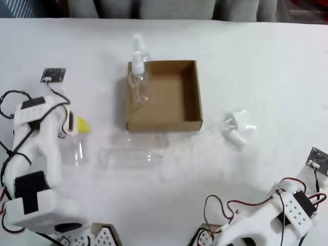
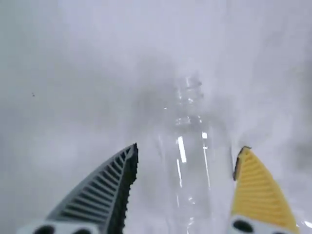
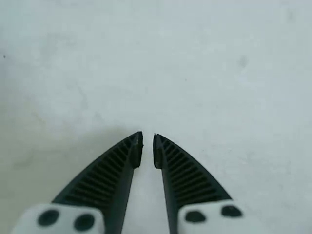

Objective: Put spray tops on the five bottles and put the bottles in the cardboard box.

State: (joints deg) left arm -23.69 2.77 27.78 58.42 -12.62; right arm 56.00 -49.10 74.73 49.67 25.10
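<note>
My left gripper (image 2: 187,152) is open, its grey and yellow fingers on either side of a clear topless bottle (image 2: 192,156) lying on the white table. From above, this gripper (image 1: 76,129) is at the table's left, over that bottle (image 1: 78,149). Two more clear bottles (image 1: 130,157) (image 1: 142,139) lie in front of the cardboard box (image 1: 188,97). A bottle with a white spray top (image 1: 137,82) leans inside the box's left wall, and another (image 1: 138,48) stands at its far left corner. Loose spray tops (image 1: 236,127) lie right of the box. My right gripper (image 3: 147,146) is shut over bare table.
The right arm's body (image 1: 287,212) sits at the front right corner with red and black cables. A small marker tag (image 1: 53,75) lies at the left, another (image 1: 318,158) at the right edge. Wide bare table lies between box and right arm.
</note>
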